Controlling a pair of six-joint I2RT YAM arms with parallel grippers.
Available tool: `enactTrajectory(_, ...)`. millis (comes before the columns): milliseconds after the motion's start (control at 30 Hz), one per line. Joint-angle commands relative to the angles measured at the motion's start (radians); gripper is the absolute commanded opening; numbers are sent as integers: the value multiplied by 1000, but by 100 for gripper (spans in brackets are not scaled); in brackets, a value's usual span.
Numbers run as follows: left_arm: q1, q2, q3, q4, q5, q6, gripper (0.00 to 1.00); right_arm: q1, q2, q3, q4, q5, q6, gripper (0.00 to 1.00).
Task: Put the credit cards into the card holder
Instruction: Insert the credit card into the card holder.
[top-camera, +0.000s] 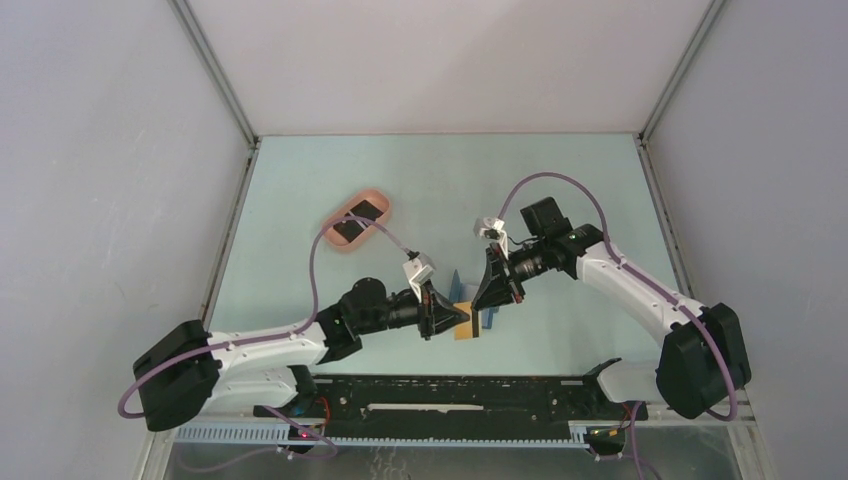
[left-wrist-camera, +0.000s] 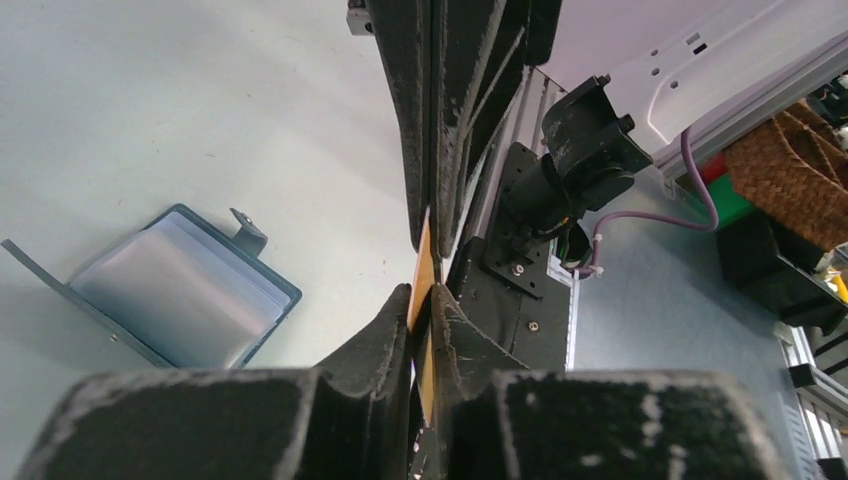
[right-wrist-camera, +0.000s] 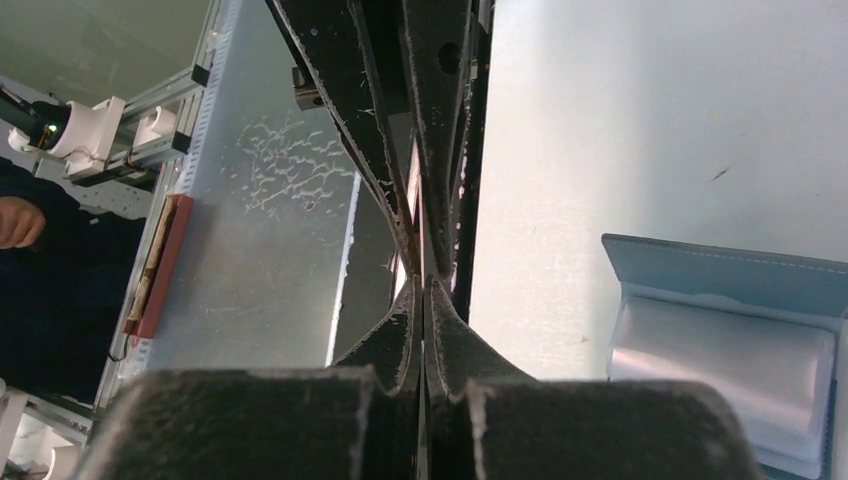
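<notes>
Both grippers meet above the middle of the table (top-camera: 560, 190). The left gripper (left-wrist-camera: 425, 300) is closed on the orange card (left-wrist-camera: 424, 262), which lies roughly flat between its fingers. The right gripper (right-wrist-camera: 422, 290) comes from the opposite side and its jaws are pressed together on the same card, so 2 grippers hold 1 card. The card holder (left-wrist-camera: 180, 290) lies open on the table just beside them. 2 black cards (top-camera: 355, 220) rest in the pink tray (top-camera: 378, 199), close together.

Cards (top-camera: 349, 228) in tray (top-camera: 340, 213), rear-L of holder (top-camera: 489, 320)
</notes>
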Motion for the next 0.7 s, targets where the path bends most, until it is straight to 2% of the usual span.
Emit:
enactTrajectory(0, -5, -29, 28, 58, -42, -19, 22, 24, 3, 44, -73, 17, -81, 0)
enactTrajectory(167, -5, -176, -9, -82, -161, 26, 43, 14, -12, 104, -252, 140, -270, 0)
enactTrajectory(267, -5, -315, -35, -197, -265, 79, 57, -7, -41, 106, -269, 211, -280, 0)
enactTrajectory(333, -5, -404, -66, -227, -317, 95, 74, -53, -58, 106, -243, 233, -239, 0)
enactTrajectory(400, -4, -476, -116, -213, -358, 80, 99, -113, -63, 105, -220, 240, -192, 0)
enactTrajectory(467, -3, -515, -149, -198, -403, 40, 100, -173, -66, 103, -195, 242, -145, 0)
enactTrajectory(567, -4, -488, -130, -205, -369, 23, 100, -234, -79, 83, -133, 279, -64, 0)
enactTrajectory(600, -3, -463, -109, -217, -357, 14, 98, -245, -87, 73, -108, 299, -33, 0)
enactTrajectory(667, -7, -388, -50, -264, -321, 13, 88, -263, -98, 55, -59, 329, 29, 0)
